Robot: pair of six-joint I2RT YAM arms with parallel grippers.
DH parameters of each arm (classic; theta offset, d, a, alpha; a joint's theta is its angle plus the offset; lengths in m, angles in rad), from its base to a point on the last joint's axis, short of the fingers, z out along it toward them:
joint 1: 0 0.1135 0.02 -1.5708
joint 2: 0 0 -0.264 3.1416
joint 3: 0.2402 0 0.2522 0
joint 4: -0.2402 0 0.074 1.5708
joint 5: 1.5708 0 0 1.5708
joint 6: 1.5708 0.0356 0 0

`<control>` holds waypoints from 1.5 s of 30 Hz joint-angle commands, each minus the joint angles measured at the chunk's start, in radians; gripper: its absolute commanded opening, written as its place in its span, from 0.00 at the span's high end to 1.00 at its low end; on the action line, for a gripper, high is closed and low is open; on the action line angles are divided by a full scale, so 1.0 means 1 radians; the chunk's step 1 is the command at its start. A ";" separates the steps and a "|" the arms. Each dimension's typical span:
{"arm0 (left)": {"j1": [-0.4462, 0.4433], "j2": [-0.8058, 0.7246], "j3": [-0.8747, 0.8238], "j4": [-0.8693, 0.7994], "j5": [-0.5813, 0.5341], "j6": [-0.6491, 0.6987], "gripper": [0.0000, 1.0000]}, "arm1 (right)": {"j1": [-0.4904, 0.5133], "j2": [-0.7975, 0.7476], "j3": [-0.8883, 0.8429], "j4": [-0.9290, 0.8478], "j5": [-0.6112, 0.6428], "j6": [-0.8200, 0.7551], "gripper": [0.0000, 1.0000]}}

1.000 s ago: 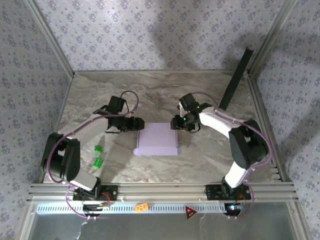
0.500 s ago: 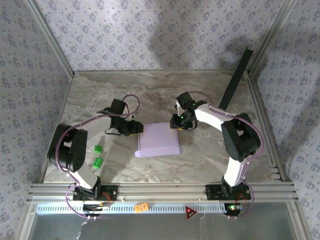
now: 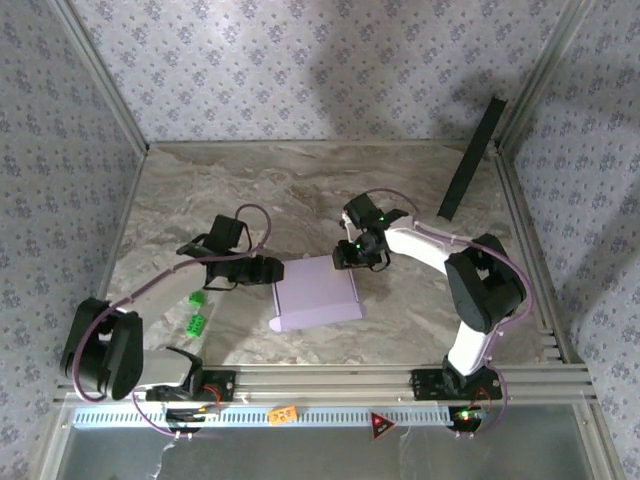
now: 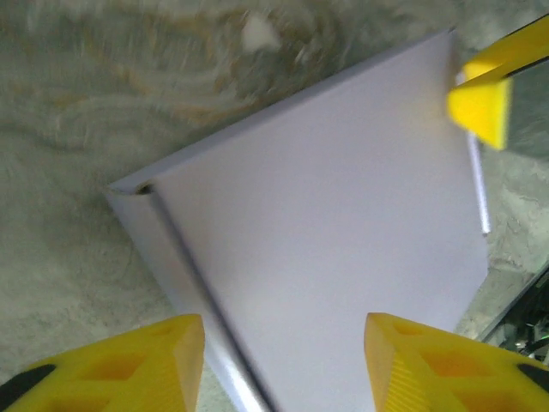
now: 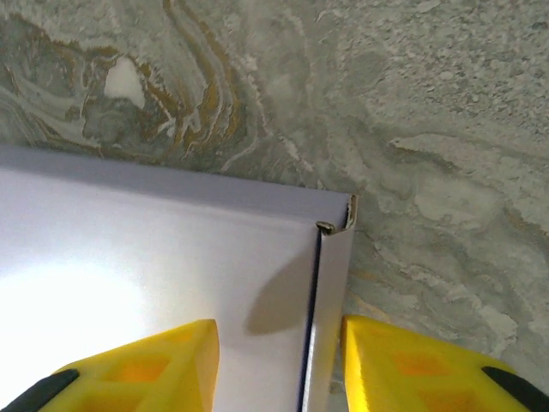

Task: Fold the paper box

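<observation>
Flat lavender paper box [image 3: 316, 294] from above; right wrist view catches its gaping corner seam [image 5: 337, 225]. Jaws spread on left gripper [image 4: 281, 335] and right gripper [image 5: 276, 330].

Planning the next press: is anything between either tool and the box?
Nothing visible. The left tool is at the left edge of the box, and the right tool is at its far right corner. The green blocks lie off to the left, out of both paths.

Obstacles: paper box [image 3: 315, 295] centre, green blocks [image 3: 197, 323] left, black panel [image 3: 473, 160] far-right.
</observation>
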 commanded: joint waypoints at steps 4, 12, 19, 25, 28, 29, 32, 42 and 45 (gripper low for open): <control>-0.001 0.029 0.149 -0.010 -0.020 0.149 0.43 | 0.005 -0.092 -0.025 -0.036 0.049 -0.085 0.50; -0.040 0.262 0.368 -0.138 0.047 0.369 0.40 | -0.019 -0.190 -0.099 0.014 0.062 -0.101 0.20; -0.079 0.448 0.523 -0.254 0.012 0.494 0.40 | -0.046 -0.269 -0.197 0.091 0.070 -0.067 0.01; -0.085 0.544 0.607 -0.335 -0.024 0.553 0.41 | -0.093 -0.327 -0.277 0.139 0.016 -0.047 0.03; -0.096 0.591 0.640 -0.374 -0.054 0.571 0.42 | -0.101 -0.338 -0.285 0.129 0.025 -0.044 0.07; -0.101 0.603 0.646 -0.382 -0.064 0.573 0.43 | -0.102 -0.341 -0.284 0.127 0.043 -0.041 0.08; -0.104 0.622 0.657 -0.386 -0.081 0.573 0.46 | -0.097 -0.352 -0.285 0.114 0.072 -0.039 0.09; -0.105 0.655 0.645 -0.370 -0.117 0.561 0.60 | -0.096 -0.384 -0.269 0.082 0.118 -0.043 0.10; -0.104 0.656 0.641 -0.363 -0.117 0.559 0.66 | -0.097 -0.397 -0.268 0.071 0.125 -0.046 0.11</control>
